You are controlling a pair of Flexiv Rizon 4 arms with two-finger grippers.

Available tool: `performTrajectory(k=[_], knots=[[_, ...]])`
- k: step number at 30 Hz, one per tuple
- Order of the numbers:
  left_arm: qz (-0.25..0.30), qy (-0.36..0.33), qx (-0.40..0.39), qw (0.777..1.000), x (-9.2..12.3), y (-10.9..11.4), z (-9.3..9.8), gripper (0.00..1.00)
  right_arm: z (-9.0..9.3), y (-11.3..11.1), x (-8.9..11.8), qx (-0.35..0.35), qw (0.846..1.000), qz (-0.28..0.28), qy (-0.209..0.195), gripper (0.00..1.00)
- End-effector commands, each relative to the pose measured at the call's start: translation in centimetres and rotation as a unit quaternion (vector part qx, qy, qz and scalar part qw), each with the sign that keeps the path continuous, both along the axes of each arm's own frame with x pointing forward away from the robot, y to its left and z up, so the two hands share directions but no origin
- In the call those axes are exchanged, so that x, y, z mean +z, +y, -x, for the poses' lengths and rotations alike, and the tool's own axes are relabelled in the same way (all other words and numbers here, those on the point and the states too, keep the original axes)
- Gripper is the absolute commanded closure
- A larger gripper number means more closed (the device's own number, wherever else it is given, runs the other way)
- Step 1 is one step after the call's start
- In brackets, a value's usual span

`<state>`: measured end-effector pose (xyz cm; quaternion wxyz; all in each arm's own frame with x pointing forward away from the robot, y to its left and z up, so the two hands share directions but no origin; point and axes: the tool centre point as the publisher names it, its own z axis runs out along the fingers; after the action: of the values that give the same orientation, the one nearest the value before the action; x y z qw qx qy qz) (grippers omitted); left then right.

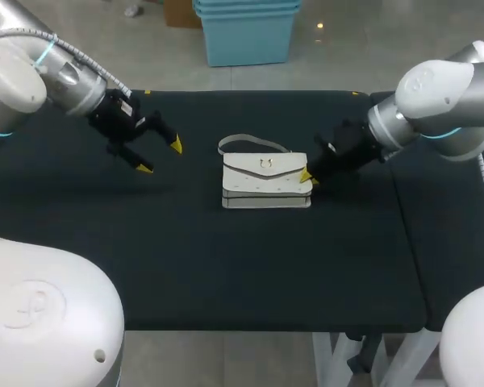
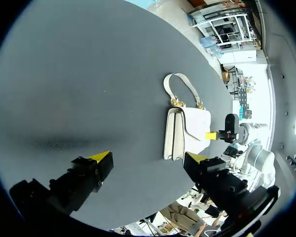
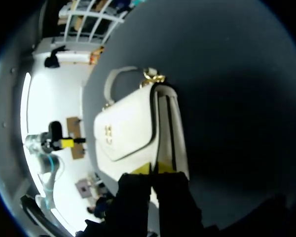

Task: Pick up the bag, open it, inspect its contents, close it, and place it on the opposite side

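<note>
Bag: here's the white bag [image 1: 266,184], lying flat near the middle of the black surface [image 1: 185,258]. Its flap faces up and a small gold clasp [image 1: 265,164] sits on the flap.

Handle: the bag's strap [image 1: 246,141] loops out flat on the far side, fixed to the bag with gold rings.

Left end effector: it's released! The left end effector [image 1: 160,156] is well apart from the bag, out to its left over bare surface, with the two yellow tips spread wide and nothing between them. From the left wrist camera, the bag [image 2: 185,131] lies ahead of that end effector [image 2: 151,158], strap [image 2: 180,81] pointing away.

Right end effector: the right end effector [image 1: 308,176] is right up against the bag's right end, touching it away from the strap. In the right wrist camera, the end effector [image 3: 154,169] meets the bag [image 3: 133,133] just where the flap meets the side wall. It is grasping the bag by its edge. The left wrist camera also catches it [image 2: 212,135], on the bag's far side from that camera.

Arms: the left arm [image 1: 32,72] comes in from the far left corner and the right arm [image 1: 444,105] from the far right.
</note>
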<state>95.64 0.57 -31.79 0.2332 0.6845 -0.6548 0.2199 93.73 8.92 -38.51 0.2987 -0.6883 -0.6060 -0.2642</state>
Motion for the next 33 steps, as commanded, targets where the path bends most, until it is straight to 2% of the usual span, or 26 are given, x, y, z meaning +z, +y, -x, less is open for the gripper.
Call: performTrajectory(k=[1,14,17,21,23,27,33], knots=[[0.0,0.006,-0.004,1.0,0.0,0.0,-0.3,0.0,-0.1,-0.1,-0.3,0.0,1.0,0.0,0.001,1.0],[-0.006,-0.005,-0.015,1.0,0.1,0.3,-0.6,0.0,-0.1,-0.1,-0.3,0.0,1.0,0.0,0.001,1.0],[-0.029,-0.022,-0.053,0.998,0.7,1.4,-1.2,0.0,-2.0,-2.1,-0.6,0.01,1.0,0.021,-0.018,1.0],[-0.062,-0.029,-0.061,0.996,1.4,3.3,-2.1,0.0,-4.8,-6.2,-1.2,-0.012,0.996,0.082,-0.031,1.0],[-0.079,-0.029,-0.074,0.994,1.6,4.0,-2.5,0.0,-6.0,-8.3,-1.5,-0.01,0.995,0.095,-0.029,1.0],[-0.093,-0.025,-0.072,0.993,1.7,6.0,-3.6,0.0,-8.0,-12.3,-1.7,-0.042,0.989,0.134,-0.035,1.0],[-0.119,-0.022,-0.097,0.988,1.9,7.4,-4.8,0.0,-10.5,-16.7,-1.8,-0.027,0.985,0.163,-0.045,1.0]])
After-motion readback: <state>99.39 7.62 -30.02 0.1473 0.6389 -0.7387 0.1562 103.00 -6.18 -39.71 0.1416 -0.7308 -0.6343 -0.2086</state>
